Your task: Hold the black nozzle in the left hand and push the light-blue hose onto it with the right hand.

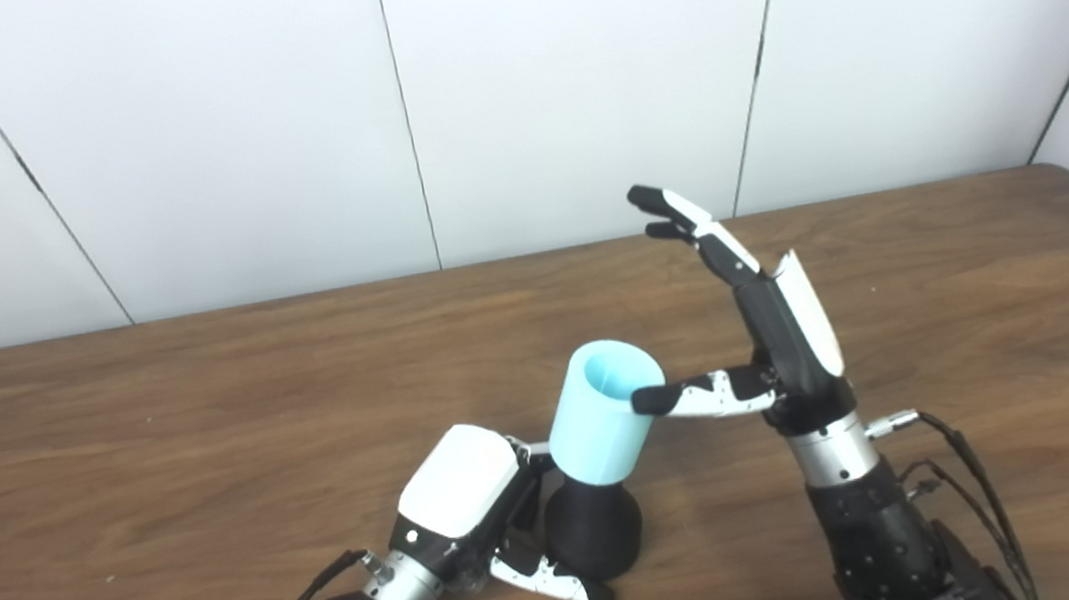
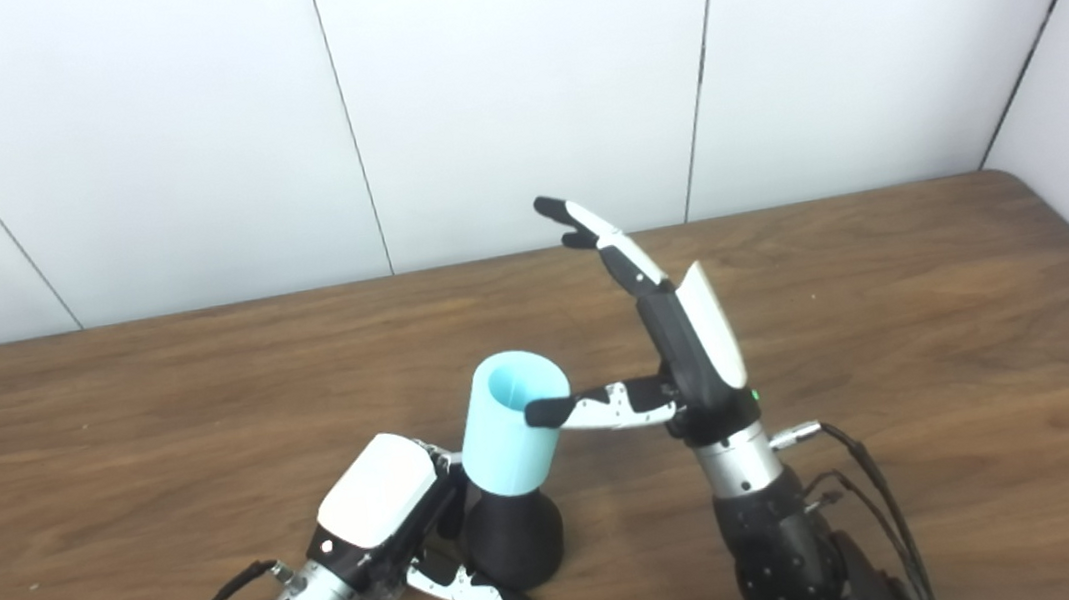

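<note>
Risk of tipping comes first: the light-blue smooth plastic hose section [image 1: 601, 411], a short open-topped tube, sits tilted on the black matte bell-shaped nozzle [image 1: 595, 528], and any sideways load at its rim could lever it off or topple the pair. The right hand [image 1: 773, 345] is spread, fingers raised clear and holding nothing, with only its thumb tip against the outer rim of the hose near the top; a push from that point would act sideways rather than down the axis, which in my judgement is the likeliest cause of a failed seating. The left hand [image 1: 482, 515] is closed around the nozzle from the side, fingers behind it and thumb across the front near the base, with the base at or close to the brown wood-grain table [image 1: 111, 469]. Whether the hose is fully home on the nozzle cannot be told; the lean suggests it is not. The hose wall looks thick, uniform and slightly glossy, so a thumb could slide on it; the nozzle appears finely ribbed or printed, wider at the foot, narrowing under the hose. White panelled wall [image 1: 570, 84] stands behind the table.
</note>
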Robot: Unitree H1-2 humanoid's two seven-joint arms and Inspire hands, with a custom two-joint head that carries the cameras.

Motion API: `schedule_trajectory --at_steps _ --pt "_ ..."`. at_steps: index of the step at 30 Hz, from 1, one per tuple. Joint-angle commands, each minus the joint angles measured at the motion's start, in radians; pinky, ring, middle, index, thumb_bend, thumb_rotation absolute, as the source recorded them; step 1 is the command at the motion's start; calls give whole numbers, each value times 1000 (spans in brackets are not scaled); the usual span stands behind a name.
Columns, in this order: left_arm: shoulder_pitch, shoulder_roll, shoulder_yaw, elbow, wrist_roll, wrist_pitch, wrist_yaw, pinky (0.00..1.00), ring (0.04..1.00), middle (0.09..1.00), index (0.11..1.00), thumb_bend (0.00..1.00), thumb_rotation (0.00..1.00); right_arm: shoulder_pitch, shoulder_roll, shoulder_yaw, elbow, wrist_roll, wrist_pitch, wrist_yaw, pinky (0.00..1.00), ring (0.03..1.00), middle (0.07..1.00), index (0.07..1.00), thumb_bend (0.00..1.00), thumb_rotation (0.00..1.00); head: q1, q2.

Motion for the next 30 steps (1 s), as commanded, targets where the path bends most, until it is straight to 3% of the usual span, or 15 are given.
schedule_trajectory --at_steps 1,5,13,22,30 --pt "105 12 -66 107 44 13 -74 111 159 241 480 518 37 -17 -21 -6 -41 -8 -21 -26 740 847 849 845 1000 706 -1 1" --pt "105 13 -66 105 43 10 -69 109 156 239 481 517 38 3 -65 18 -88 -6 -21 -18 754 850 854 844 994 700 -1 1" --pt "102 15 -66 110 39 6 -70 110 154 238 480 517 36 97 -152 -15 -273 -145 20 140 826 897 898 894 969 769 -3 0" --pt "100 18 -67 112 42 7 -73 109 155 237 481 517 38 172 -176 -33 -414 -220 79 293 861 960 937 917 964 830 -6 -1" --pt "100 17 -67 113 44 8 -69 101 151 232 479 517 36 192 -168 -25 -466 -290 132 408 940 1000 997 957 994 871 -5 -1"
